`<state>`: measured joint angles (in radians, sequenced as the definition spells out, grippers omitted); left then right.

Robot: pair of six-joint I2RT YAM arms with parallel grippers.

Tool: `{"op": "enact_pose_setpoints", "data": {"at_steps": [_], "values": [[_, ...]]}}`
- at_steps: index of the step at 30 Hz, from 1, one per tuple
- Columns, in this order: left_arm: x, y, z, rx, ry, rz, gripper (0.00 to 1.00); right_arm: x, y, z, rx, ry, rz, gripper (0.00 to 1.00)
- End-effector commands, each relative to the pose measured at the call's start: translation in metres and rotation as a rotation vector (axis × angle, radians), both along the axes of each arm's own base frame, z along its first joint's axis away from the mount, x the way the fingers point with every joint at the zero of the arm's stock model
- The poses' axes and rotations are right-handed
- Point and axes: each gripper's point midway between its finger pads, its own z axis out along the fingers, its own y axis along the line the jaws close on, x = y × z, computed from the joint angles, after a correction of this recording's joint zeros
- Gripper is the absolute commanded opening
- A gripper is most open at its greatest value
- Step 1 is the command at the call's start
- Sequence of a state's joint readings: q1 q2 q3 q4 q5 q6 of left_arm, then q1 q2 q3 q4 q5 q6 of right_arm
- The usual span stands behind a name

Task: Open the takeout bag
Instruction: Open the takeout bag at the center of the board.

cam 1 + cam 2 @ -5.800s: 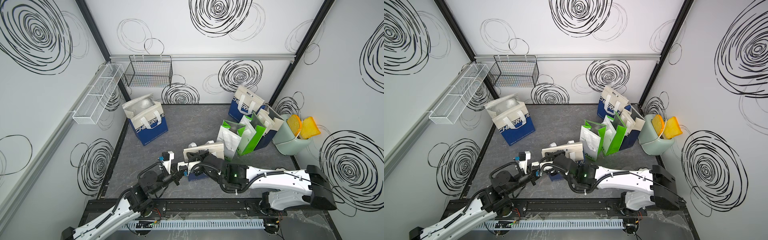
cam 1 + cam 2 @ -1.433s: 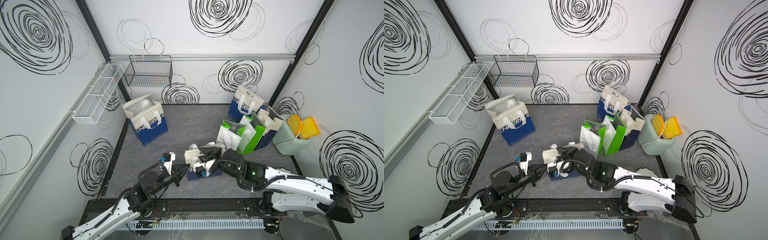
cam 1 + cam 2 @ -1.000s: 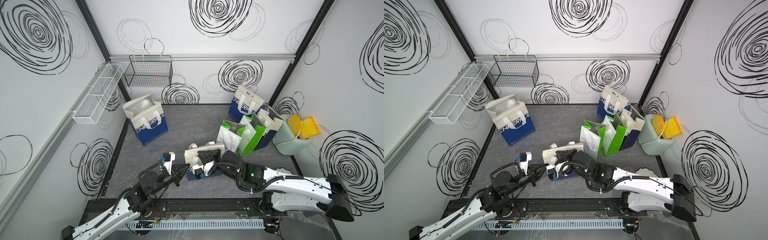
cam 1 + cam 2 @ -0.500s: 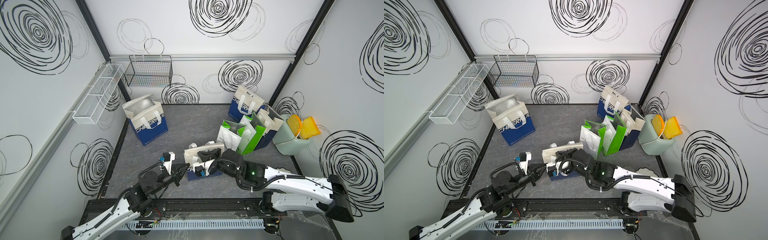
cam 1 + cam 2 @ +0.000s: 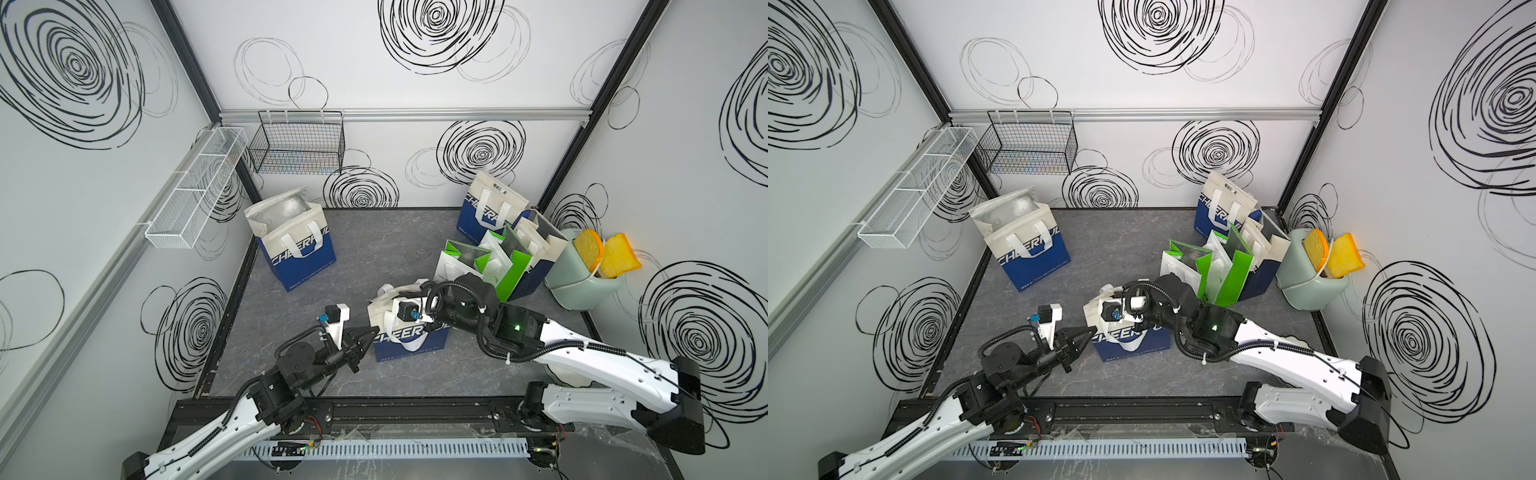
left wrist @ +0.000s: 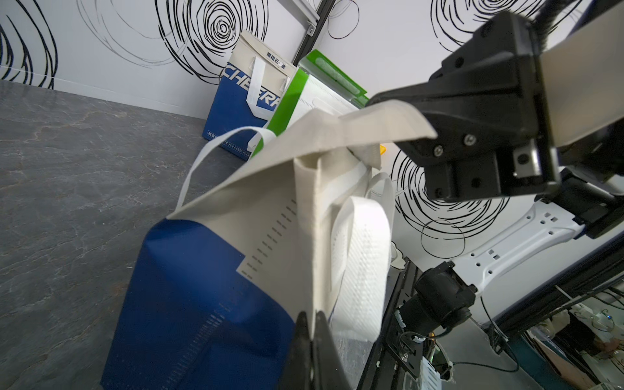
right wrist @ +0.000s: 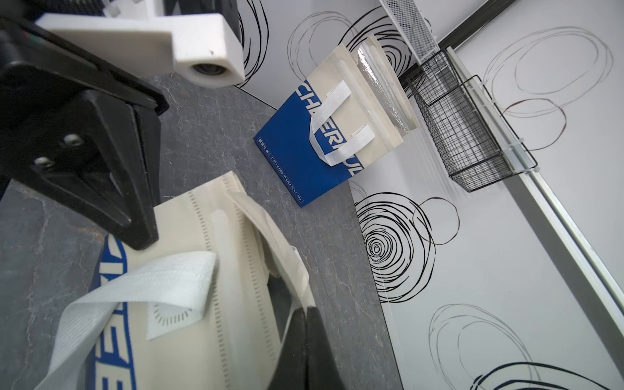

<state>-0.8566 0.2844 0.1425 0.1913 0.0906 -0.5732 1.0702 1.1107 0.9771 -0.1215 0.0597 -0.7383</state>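
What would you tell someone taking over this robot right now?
Left gripper: shut on the side edge of the bag.
Right gripper: shut on the bag's top flap.
Bag: upright on the table, near the front, between the two arms.
Done: both grips are on, and the right wrist view shows a narrow dark gap under the flap.
Left: probably draw the two grips apart until the mouth stands wide, like the open bag at back left.
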Motion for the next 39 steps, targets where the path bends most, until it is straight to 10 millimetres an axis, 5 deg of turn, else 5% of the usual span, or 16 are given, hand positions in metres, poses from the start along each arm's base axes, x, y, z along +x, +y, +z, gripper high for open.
{"op": "enact_pose_setpoints", "data": {"at_steps": [1,18,24,34,39], "values": [[-0.005,-0.003,-0.003,0.026,0.010,-0.030,0.00,0.006,-0.002,0.059,0.163,-0.037,-0.019,0.00],[-0.005,-0.003,-0.003,0.026,0.009,-0.027,0.00,0.001,0.004,0.048,0.130,-0.015,0.028,0.00],[-0.004,-0.002,-0.004,0.023,0.011,-0.021,0.00,-0.002,0.005,0.041,0.111,0.002,0.036,0.26],[-0.004,-0.002,-0.004,0.025,0.014,-0.017,0.00,-0.018,-0.002,0.045,0.108,-0.002,0.093,0.39],[-0.004,-0.001,-0.003,0.020,0.012,-0.015,0.00,-0.022,-0.013,0.030,0.063,-0.032,0.098,0.44]]}}
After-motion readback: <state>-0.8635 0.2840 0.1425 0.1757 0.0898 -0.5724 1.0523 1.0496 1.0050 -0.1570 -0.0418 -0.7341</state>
